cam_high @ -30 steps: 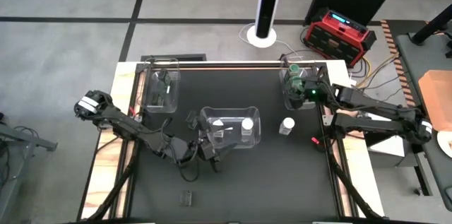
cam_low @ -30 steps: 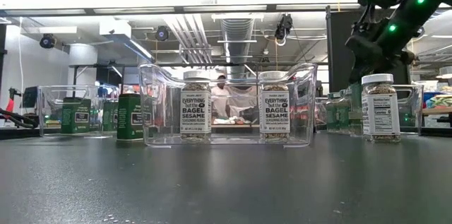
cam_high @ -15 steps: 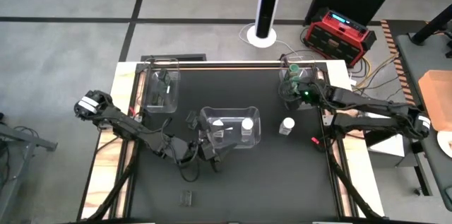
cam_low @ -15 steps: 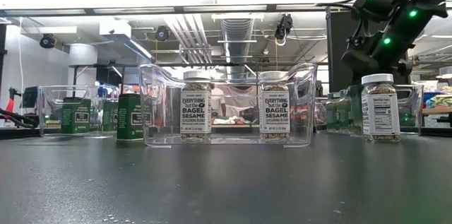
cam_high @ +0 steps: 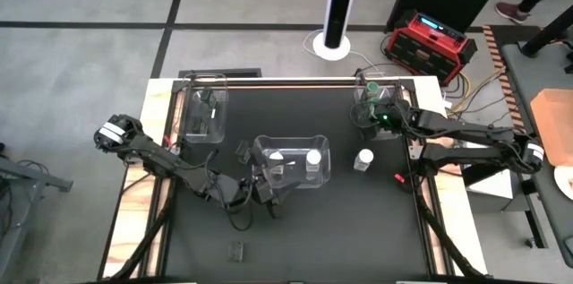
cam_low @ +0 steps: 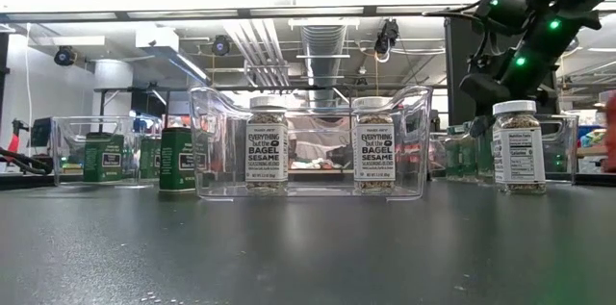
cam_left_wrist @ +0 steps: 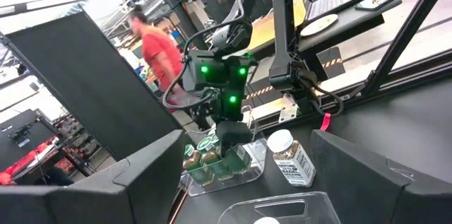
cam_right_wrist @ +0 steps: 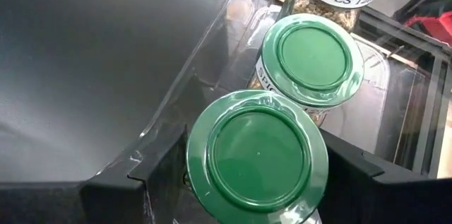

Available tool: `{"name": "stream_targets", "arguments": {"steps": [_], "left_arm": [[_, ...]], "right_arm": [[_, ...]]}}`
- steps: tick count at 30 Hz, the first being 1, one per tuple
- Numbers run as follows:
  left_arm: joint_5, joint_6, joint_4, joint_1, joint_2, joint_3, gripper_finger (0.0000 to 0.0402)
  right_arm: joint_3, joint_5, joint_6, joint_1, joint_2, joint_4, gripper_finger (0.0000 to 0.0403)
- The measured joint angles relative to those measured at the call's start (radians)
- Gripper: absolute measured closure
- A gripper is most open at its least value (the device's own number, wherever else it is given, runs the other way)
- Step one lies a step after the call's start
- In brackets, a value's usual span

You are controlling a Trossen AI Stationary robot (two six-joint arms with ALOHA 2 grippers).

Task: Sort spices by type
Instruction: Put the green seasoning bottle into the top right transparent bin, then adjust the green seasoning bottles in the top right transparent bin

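My right gripper [cam_high: 380,116] hangs over the clear bin [cam_high: 365,130] at the table's far right and is shut on a green-lidded spice jar [cam_right_wrist: 258,155]. Two more green-lidded jars [cam_right_wrist: 312,58] stand in that bin beside it. A white-lidded jar [cam_high: 363,159] stands alone on the table just near of the bin. The middle bin [cam_high: 293,138] holds two white-lidded jars [cam_low: 267,141]. My left gripper [cam_high: 269,190] rests open at that bin's near side, with nothing between its fingers. My right gripper has the green-lidded jar between its two fingers [cam_right_wrist: 166,171], which stand on opposite sides of the jar just under the lid's rim [cam_right_wrist: 194,174]. The fingers come from above, pointing down. The jar stays upright over the bin; the lid hides its base.
A clear bin [cam_high: 190,114] at the far left holds dark jars. A dark green tin [cam_high: 242,151] stands on the table left of the middle bin. A small dark piece [cam_high: 236,250] lies near the front edge. People and benches show beyond the table.
My right gripper has gone a little toward the table's left and slightly down, over the far right bin, with the green-lidded jar still between its fingers.
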Motion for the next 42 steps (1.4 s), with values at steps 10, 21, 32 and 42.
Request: {"name": "stream_targets", "arguments": {"steps": [10, 21, 32, 42], "left_arm": [[-0.001, 0.0, 0.0, 0.0, 0.0, 0.0, 0.0112], [-0.001, 0.0, 0.0, 0.0, 0.0, 0.0, 0.0112], [-0.004, -0.004, -0.005, 0.0, 0.0, 0.0, 0.0112], [-0.004, -0.019, -0.013, 0.0, 0.0, 0.0, 0.0112]], "right_arm": [[0.009, 0.005, -0.002, 0.0, 0.0, -0.005, 0.0111], [0.119, 0.006, -0.002, 0.0, -0.001, -0.054, 0.0133], [0.306, 0.007, 0.139, 0.0, 0.007, -0.294, 0.02], [0.366, 0.017, 0.295, 0.0, 0.134, -0.612, 0.0384]]}}
